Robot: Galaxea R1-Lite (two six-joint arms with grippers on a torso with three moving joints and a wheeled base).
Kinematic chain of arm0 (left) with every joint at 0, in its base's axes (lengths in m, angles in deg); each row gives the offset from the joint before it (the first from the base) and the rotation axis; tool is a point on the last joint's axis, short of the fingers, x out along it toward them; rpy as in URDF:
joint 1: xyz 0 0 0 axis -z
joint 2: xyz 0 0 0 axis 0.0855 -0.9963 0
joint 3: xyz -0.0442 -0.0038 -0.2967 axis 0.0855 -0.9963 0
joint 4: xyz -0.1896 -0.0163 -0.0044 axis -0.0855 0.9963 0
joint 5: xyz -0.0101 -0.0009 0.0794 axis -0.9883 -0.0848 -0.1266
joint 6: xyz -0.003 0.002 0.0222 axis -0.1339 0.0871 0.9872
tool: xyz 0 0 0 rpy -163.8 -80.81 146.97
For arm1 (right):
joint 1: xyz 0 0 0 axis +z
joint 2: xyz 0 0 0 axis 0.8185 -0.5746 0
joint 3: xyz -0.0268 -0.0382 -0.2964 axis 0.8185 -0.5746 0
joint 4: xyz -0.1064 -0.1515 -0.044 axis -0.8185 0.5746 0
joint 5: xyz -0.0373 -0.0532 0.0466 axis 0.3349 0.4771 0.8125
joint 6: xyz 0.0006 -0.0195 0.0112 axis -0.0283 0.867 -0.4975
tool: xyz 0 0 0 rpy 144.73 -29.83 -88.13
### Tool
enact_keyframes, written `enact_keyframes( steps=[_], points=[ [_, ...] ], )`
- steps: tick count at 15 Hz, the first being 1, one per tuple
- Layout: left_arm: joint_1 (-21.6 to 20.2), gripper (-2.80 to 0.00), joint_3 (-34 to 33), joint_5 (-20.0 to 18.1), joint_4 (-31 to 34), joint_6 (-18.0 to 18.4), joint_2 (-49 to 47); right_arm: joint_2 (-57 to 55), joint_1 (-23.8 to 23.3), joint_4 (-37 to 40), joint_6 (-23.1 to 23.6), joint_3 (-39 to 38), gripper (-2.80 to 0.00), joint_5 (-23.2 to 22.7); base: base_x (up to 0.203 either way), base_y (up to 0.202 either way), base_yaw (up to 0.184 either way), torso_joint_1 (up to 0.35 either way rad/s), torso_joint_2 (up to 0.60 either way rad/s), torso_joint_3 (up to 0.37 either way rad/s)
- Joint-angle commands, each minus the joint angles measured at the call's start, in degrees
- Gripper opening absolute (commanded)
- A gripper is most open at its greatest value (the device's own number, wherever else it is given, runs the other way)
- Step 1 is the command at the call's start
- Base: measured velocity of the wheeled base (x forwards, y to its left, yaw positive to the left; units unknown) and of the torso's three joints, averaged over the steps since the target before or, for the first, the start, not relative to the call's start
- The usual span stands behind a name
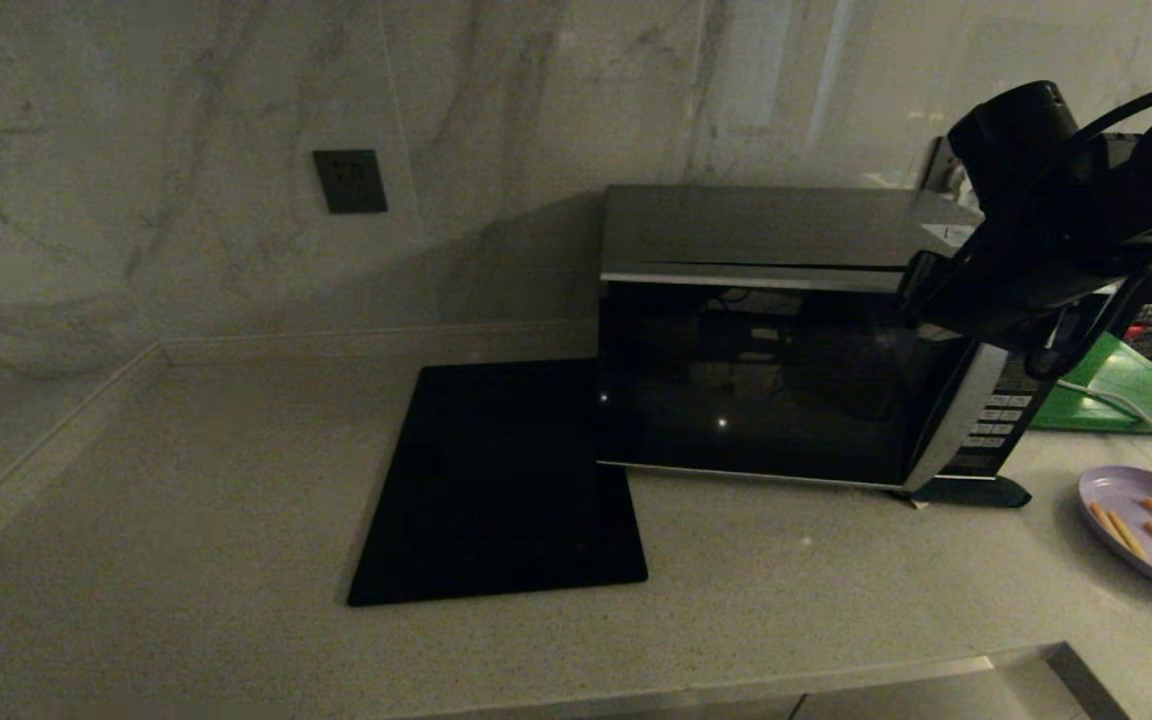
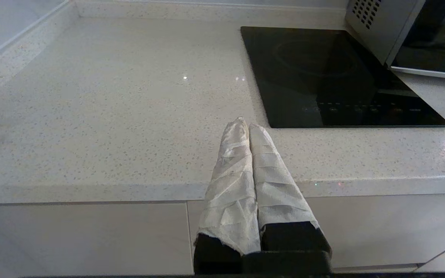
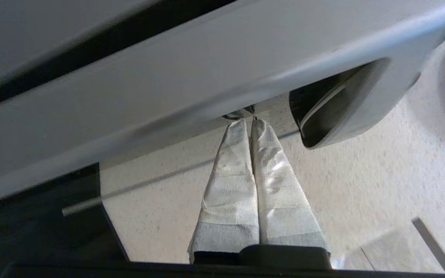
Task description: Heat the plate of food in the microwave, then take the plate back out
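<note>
Your right gripper [image 3: 252,120], fingers pressed together and empty, sits against the microwave [image 1: 766,390] door's right edge near the keypad, while the plate of food [image 1: 1151,528] waits at the counter's right edge, nearer this arm.

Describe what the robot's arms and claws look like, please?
The right arm is bulky, glossy black, with rounded housings and black cables looping along it. Each claw, left claw and right claw, has two tapered fingers wrapped in crinkled white tape on a black base.
</note>
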State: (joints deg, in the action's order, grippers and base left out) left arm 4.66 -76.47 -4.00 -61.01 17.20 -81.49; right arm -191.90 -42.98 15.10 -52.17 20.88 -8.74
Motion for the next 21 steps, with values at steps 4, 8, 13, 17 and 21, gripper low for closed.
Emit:
enact_keyframes(
  steps=[4, 8, 13, 17, 21],
  points=[
    [0.0, -2.80, 0.0, 0.0, 0.0, 0.0, -0.1, -0.6, -1.6, -2.1, 0.6, 0.5, -2.80, 0.3, 0.000, 0.000, 0.000, 0.000, 0.00, 0.000],
    [0.0, -2.80, 0.0, 0.0, 0.0, 0.0, -0.1, -0.9, -1.6, -2.4, 0.7, 0.4, -2.80, 0.3, 0.000, 0.000, 0.000, 0.000, 0.00, 0.000],
    [0.0, -2.80, 0.0, 0.0, 0.0, 0.0, -0.1, 5.4, -1.5, -2.3, 0.9, -5.0, -2.80, -1.0, 0.000, 0.000, 0.000, 0.000, 0.00, 0.000],
    [0.0, -2.80, 0.0, 0.0, 0.0, 0.0, -0.1, 14.1, -3.8, -2.4, 2.9, -12.1, -2.80, -3.3, 0.000, 0.000, 0.000, 0.000, 0.00, 0.000],
    [0.0, -2.80, 0.0, 0.0, 0.0, 0.0, -0.1, 16.3, -12.5, -3.3, 6.0, -14.6, -2.80, -4.1, 0.000, 0.000, 0.000, 0.000, 0.00, 0.000]
  ],
)
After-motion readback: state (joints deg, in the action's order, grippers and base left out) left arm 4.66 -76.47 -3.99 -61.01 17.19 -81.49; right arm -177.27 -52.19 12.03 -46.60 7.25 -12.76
